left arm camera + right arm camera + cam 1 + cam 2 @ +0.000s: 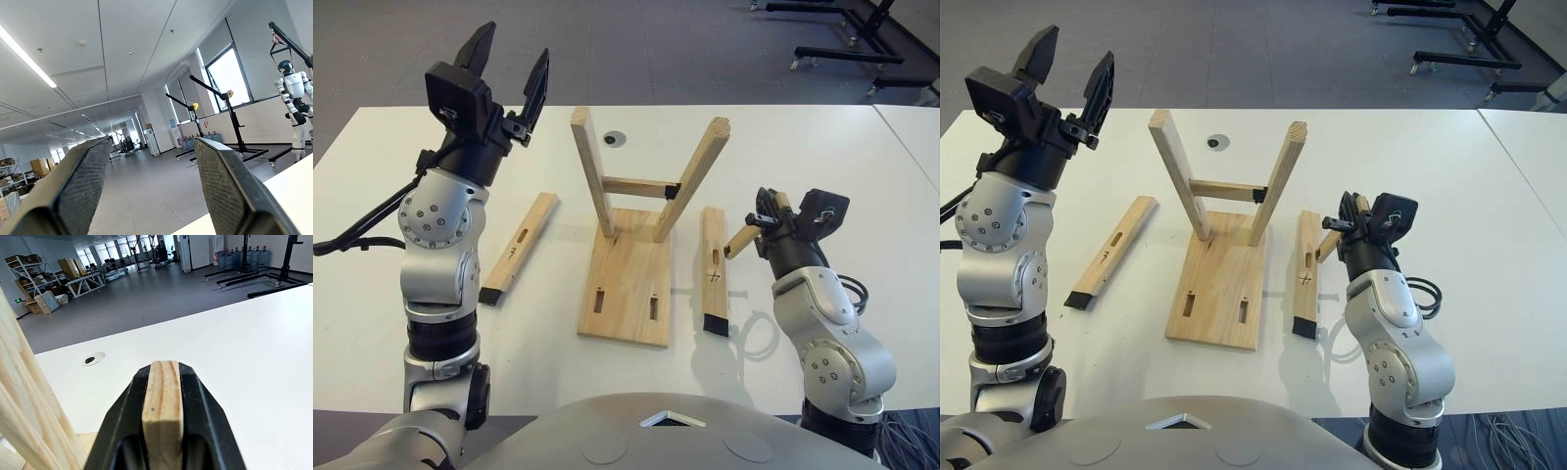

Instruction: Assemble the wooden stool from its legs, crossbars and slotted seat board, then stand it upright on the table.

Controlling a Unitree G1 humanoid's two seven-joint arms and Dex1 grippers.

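Right wrist view has the right claw (pixel 163 377) clamped on a short loose crossbar (pixel 163 411), right of centre in the head views. To seat it well, I'd judge its end should stay square to the mortise (pixel 713 258) in the right loose leg (pixel 714 284) beside it. Left claw (pixel 516 41), upper left, gapes empty. Seat board (pixel 626 274) lies flat at the middle of the bench (pixel 822 157): pale wood, two standing legs (pixel 592 171) joined by a fitted crossbar (pixel 636 186).

Seat board (pixel 628 284) lies flat on the table (pixel 803 157), with two upright legs (pixel 592 171) slotted in and joined by a crossbar (pixel 634 187). Loose legs (pixel 519 247) flank it. Left gripper (pixel 514 54) raised, fingers apart; right gripper (pixel 766 223) clamps a second crossbar (pixel 742 241).
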